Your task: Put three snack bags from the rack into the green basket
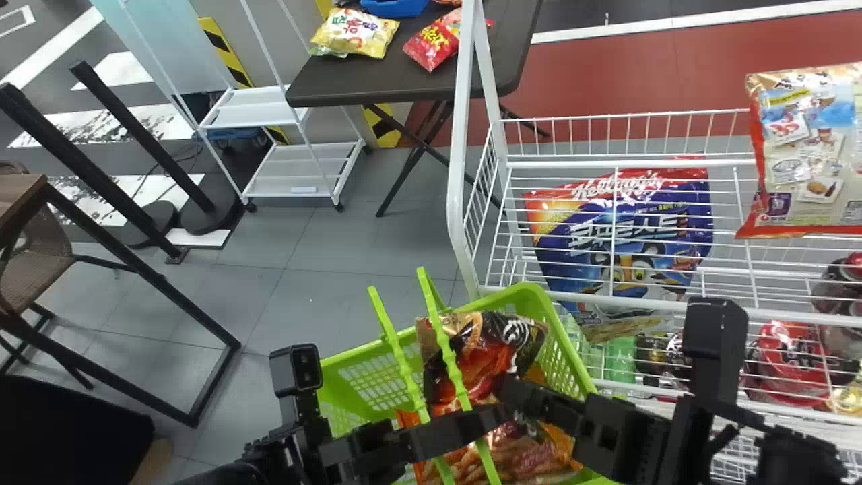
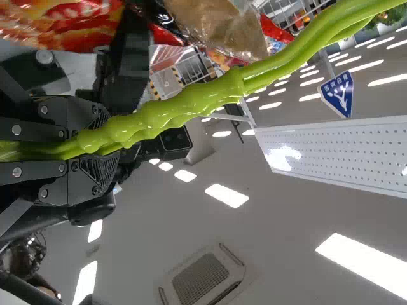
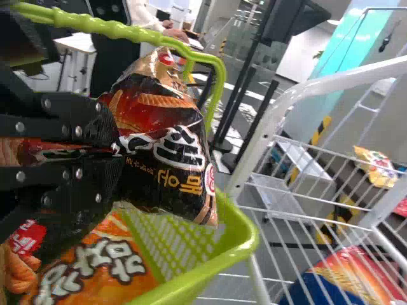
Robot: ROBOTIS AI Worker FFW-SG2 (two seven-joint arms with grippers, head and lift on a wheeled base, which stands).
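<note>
Left claw (image 2: 94, 145) clamps the handle (image 2: 181, 108) of the green basket (image 1: 535, 294), likely steadying it; right claw (image 3: 109, 149) pinches a dark snack bag (image 3: 166, 143) over the basket, above an orange bag (image 3: 105, 270) inside, presumably for a short drop.

Rows of ceiling lights (image 2: 227, 196) glow stark white overhead in the left wrist view, leaving glare near one corner of a perforated panel (image 2: 343, 155) and glossy highlights along the green basket handle (image 2: 175, 107). Small glints catch the creased snack bag (image 3: 156, 95) in the right wrist view. In the head view, light falls fairly evenly across the gray floor (image 1: 323, 303).
</note>
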